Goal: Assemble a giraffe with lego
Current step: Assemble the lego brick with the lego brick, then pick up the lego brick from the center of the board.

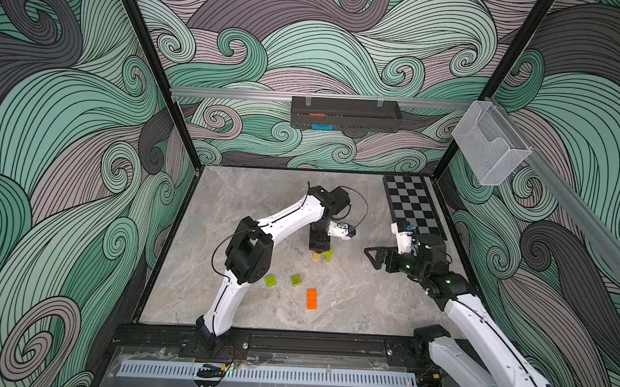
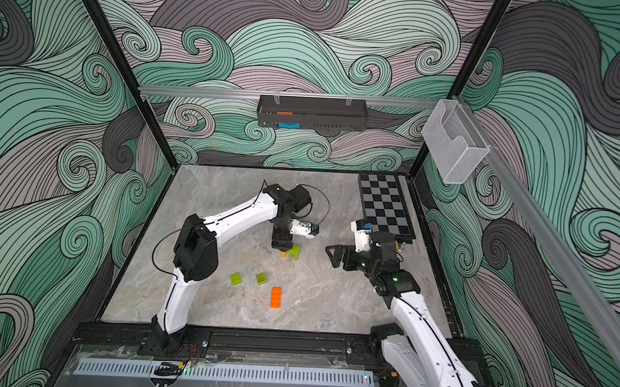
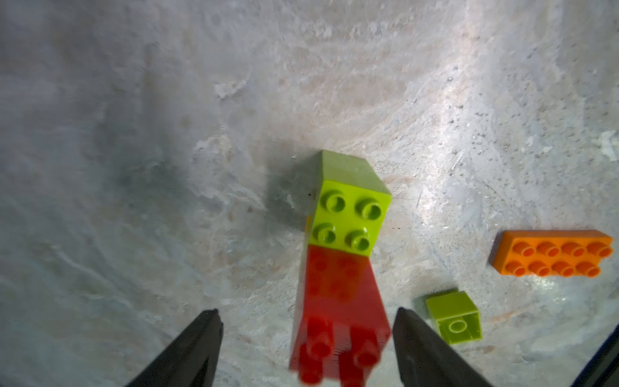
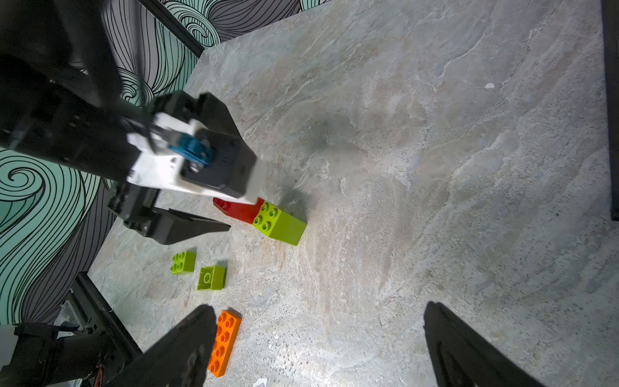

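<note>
Giraffe [image 3: 331, 268] is part-built, standing near mid-desk [image 1: 350, 311]: a red stack [image 3: 338, 335] beside a lower lime green brick [image 3: 348, 217], with a yellow sliver underneath. Left tool [image 3: 307, 311] straddles the red stack, jaws wide, a gap on both sides, gripping nothing. Right tool [image 4: 320, 306] is fully open and empty, well off to its own side. My read: the step is clearing off the stack, so lift straight up with no sideways drift, because a finger snag would tip it. Left wrist view shows the finger gaps and red studs, while both top views hide the red under the tool. Right wrist view shows the spares: studs-up green brick [image 4: 182, 263], flipped green brick [image 4: 211, 278], orange brick [image 4: 224, 343].
</note>
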